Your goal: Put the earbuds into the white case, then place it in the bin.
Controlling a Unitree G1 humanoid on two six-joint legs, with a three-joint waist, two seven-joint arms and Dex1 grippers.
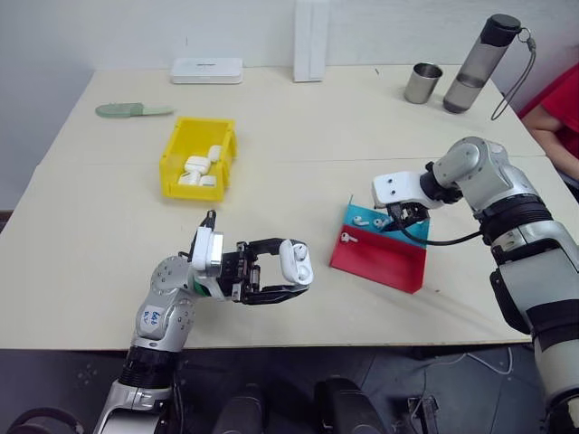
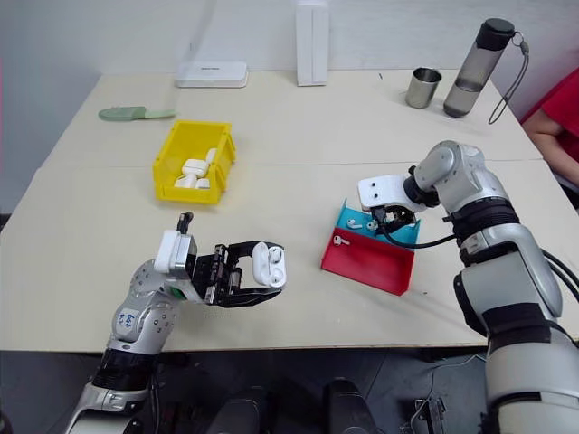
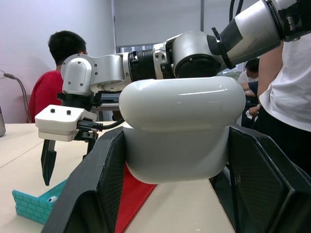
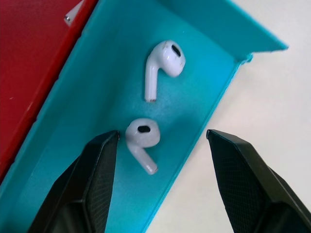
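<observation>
1. The left gripper (image 1: pixel 288 271), seen at lower centre of the left eye view, is clamped on the white case (image 1: pixel 295 261); the case is held between the two black fingers above the front edge of the table (image 1: pixel 298 136), with its lid open.
2. In the left wrist view the case (image 3: pixel 181 127) is pinched from both sides by the black fingers (image 3: pixel 97 189).
3. The right gripper (image 4: pixel 160 145) is held over the blue compartment of the red and blue tray (image 1: pixel 384 258), at right of centre in the left eye view; its fingers are spread apart and nothing is gripped.
4. Two earbuds (image 4: pixel 164 65) are shown lying loose on the blue floor in the right wrist view; the nearer one (image 4: pixel 142 138) lies between the spread fingertips, just beside one finger (image 4: pixel 99 179), and contact cannot be determined.
5. A third small white piece (image 1: pixel 347 237) lies on the red part of the tray.
6. The bin (image 1: pixel 198 158), at upper left of centre, is set well apart from both grippers and contains several white items (image 1: pixel 199 169).
7. Along the far edge of the table, a flat white box (image 1: pixel 207 70), a tall white box (image 1: pixel 310 41), a metal cup (image 1: pixel 422 83) and a dark bottle (image 1: pixel 479 63) are arranged; a green object (image 1: pixel 132 109) lies at the upper left.
8. A person's red sleeve (image 1: pixel 561 104) is seen at the right edge.
</observation>
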